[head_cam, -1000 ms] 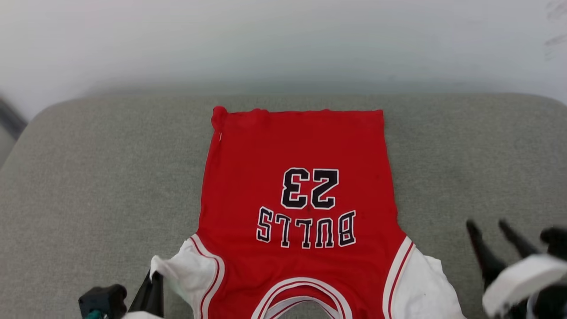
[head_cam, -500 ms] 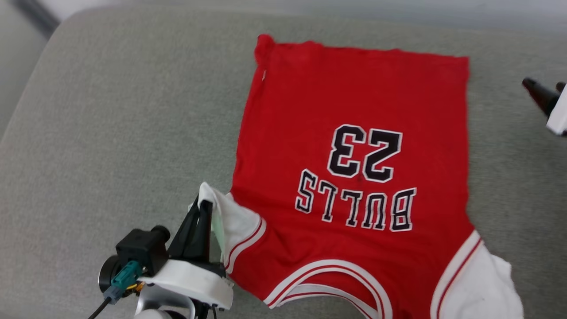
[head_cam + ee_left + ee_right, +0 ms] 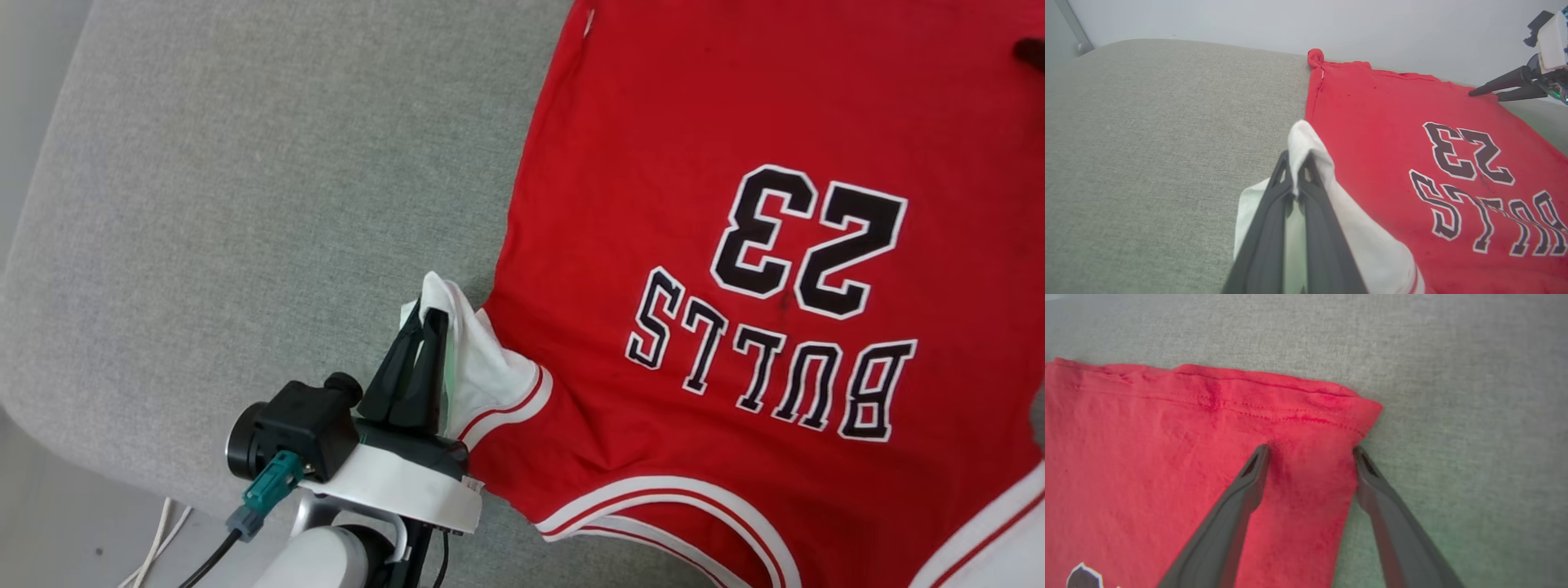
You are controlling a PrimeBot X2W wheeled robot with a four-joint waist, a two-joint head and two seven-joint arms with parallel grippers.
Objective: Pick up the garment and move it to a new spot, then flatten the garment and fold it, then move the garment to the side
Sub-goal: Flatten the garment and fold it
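the left gripper (image 3: 429,314) has its two dark fingers pinched tight on the edge of the white sleeve (image 3: 490,376), and the cloth stands up off the surface in a soft peak around the tips. that hold looks meant to draw the sleeve out flat or carry it over the red body for a fold. the right gripper (image 3: 1310,451) is spread wide with nothing in it. its tips sit by the far hem corner (image 3: 1363,410), one on the red cloth and one at the side edge. whether they press down or hang just above, i cannot tell. it seems placed there to take or pin that corner.

the garment (image 3: 694,204) lies front up and mostly flat on the grey cushion (image 3: 245,204), collar toward the robot. the cloth is thin, matte and limp, with a stitched hem and a small rolled knot (image 3: 1314,55) at the other hem corner. the black, white-outlined lettering (image 3: 775,359) looks stiffer than the knit. the cushion is coarse woven fabric with rounded edges, and would likely grip the cloth a little.
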